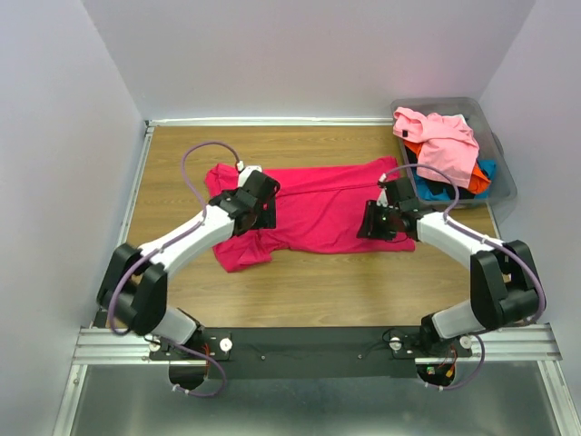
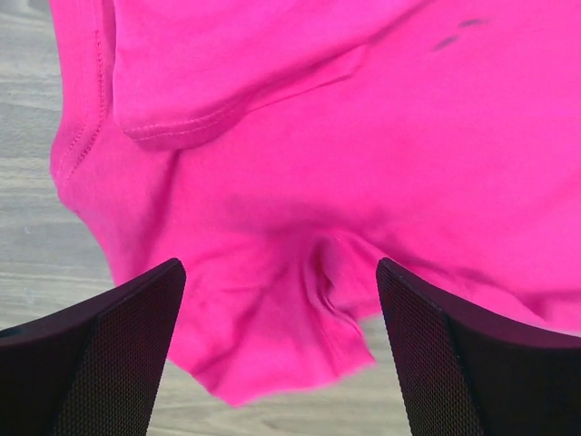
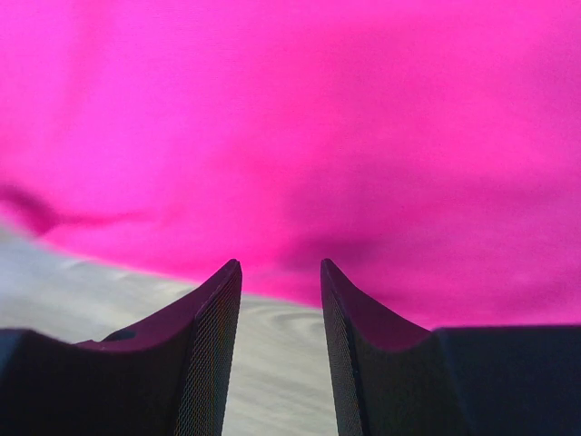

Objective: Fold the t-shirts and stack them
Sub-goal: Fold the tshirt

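A crimson-magenta t-shirt (image 1: 318,204) lies spread across the wooden table, one sleeve (image 1: 243,252) pointing toward the near side. My left gripper (image 1: 265,211) hovers over the shirt's left part. In the left wrist view my left gripper (image 2: 279,265) is wide open with nothing between its fingers, and a small pinched ridge of cloth (image 2: 329,277) lies below it. My right gripper (image 1: 374,224) is at the shirt's right near edge. In the right wrist view my right gripper (image 3: 280,265) is partly open, its tips at the shirt's hem (image 3: 272,286), with the shirt's edge between them and bare table below it in the gap.
A grey plastic bin (image 1: 502,159) stands at the back right and holds a light pink t-shirt (image 1: 445,136) over orange (image 1: 478,183), blue (image 1: 487,168) and black (image 1: 445,193) ones. White walls enclose the table at the back and on both sides.
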